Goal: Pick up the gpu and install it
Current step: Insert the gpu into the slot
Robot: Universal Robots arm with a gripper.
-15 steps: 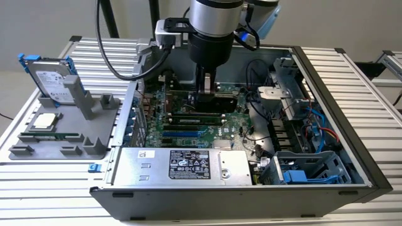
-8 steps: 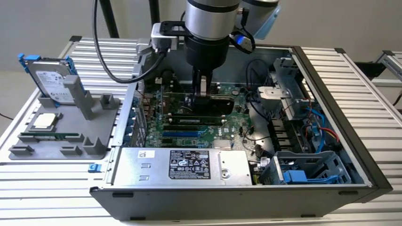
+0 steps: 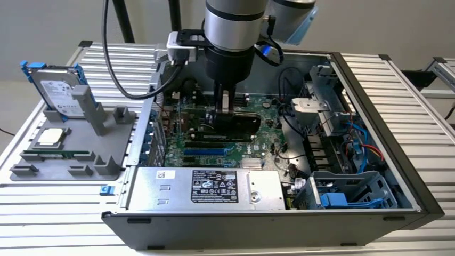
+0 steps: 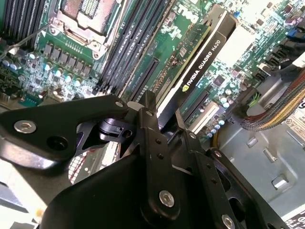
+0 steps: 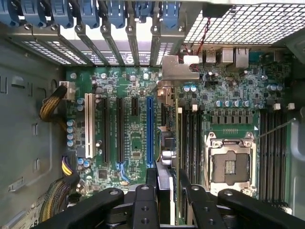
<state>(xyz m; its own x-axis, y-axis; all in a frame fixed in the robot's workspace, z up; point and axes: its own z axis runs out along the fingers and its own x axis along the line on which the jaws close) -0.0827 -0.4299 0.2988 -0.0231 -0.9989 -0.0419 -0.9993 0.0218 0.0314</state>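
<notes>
Inside the open computer case [image 3: 370, 176], seen from the exterior view, the gripper [image 3: 225, 109] reaches down over the motherboard [image 3: 213, 136], its fingers clenched on the gpu [image 3: 238, 125], which stands on edge directly beneath them. Well off to the side on the bench [image 3: 42, 208], a grey holder [image 3: 71, 160] carries a hard drive [image 3: 61, 90]. Second wrist view: the fingers [image 4: 148, 119] pinch the gpu's [image 4: 200, 57] black edge. First wrist view: the gpu [image 5: 167, 143] runs from the fingers [image 5: 183, 183] to its silver bracket [image 5: 178, 71], beside a blue slot [image 5: 150, 129].
</notes>
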